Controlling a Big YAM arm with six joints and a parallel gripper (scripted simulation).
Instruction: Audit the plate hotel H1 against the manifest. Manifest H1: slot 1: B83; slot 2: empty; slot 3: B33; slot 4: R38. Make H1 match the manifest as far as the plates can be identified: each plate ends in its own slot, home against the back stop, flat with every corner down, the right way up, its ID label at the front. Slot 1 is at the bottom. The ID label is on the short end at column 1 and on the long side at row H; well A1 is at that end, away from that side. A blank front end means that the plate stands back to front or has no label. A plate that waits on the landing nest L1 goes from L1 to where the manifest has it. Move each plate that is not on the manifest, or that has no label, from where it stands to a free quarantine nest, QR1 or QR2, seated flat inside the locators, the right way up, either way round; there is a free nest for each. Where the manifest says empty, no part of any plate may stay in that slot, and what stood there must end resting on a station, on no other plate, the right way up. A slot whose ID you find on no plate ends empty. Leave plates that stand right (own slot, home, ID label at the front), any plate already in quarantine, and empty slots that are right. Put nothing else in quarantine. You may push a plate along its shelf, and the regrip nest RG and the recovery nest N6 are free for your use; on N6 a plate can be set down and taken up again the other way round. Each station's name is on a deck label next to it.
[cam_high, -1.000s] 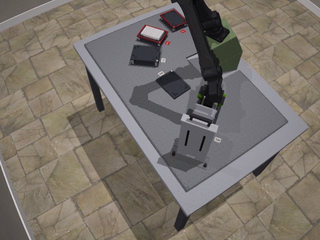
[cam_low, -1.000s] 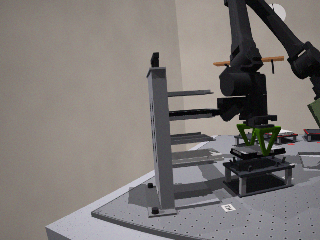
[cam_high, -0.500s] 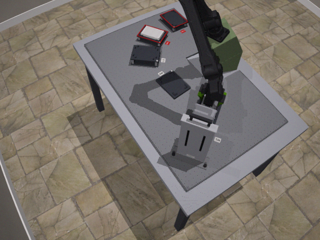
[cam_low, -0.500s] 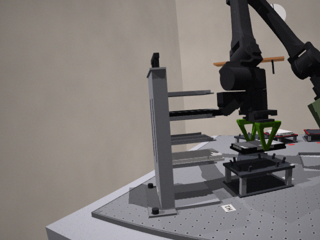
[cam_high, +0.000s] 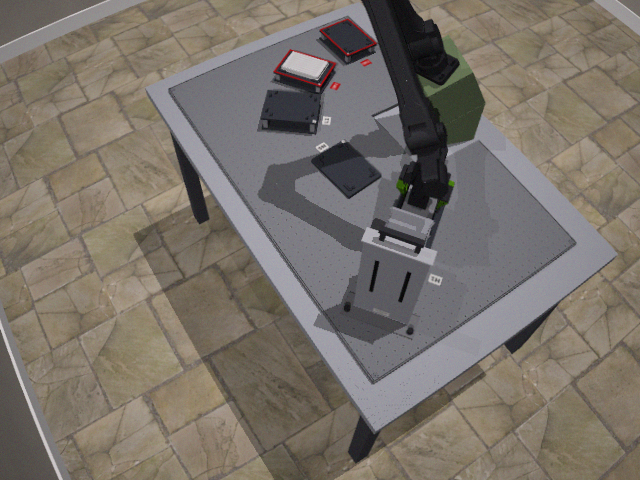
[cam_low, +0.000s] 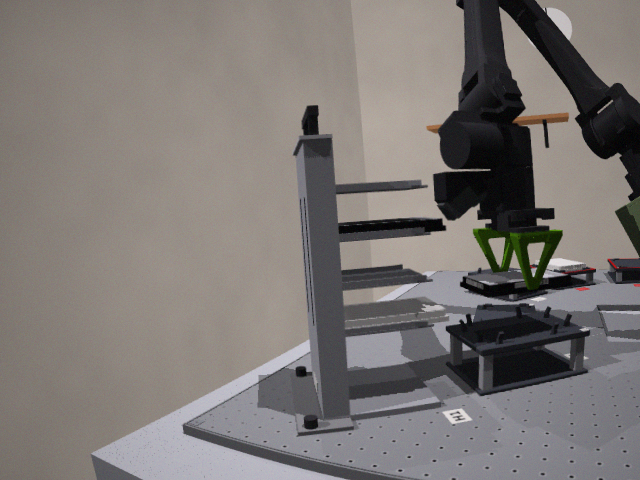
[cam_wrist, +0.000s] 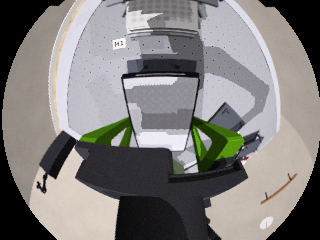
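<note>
Insp. note, ref. landmark: plate hotel H1 (cam_low: 320, 258), upright post w/ four shelves facing the arm.

Gripper (cam_low: 516, 279): green fingers (cam_low: 535, 258) spread wide, near full range, yet clamped on a plate (cam_low: 485, 283) across its width. The plate hangs level in front of H1's open side, at a height betw. slot 1 and slot 2, apart from the shelf fronts. Wrist view confirms: plate (cam_wrist: 162, 110) sits betw. both fingers, long axis pointing toward H1, top face pale grey w/ dark rim. ID label not legible in any view.

Directly under the plate, just in front of H1: raised nest (cam_low: 511, 330) w/ locator pins, nothing on it; the plate is not touching it.

H1 contents: a dark plate (cam_low: 387, 224) in slot 3, front end proud of the shelf. Slot 1 appears occupied by a pale item (cam_low: 429, 310); cannot tell more. Slots 2 and 4 show bare shelves.

Far from H1, beyond the arm: a white plate (cam_high: 305, 66) on a red-edged nest.
</note>
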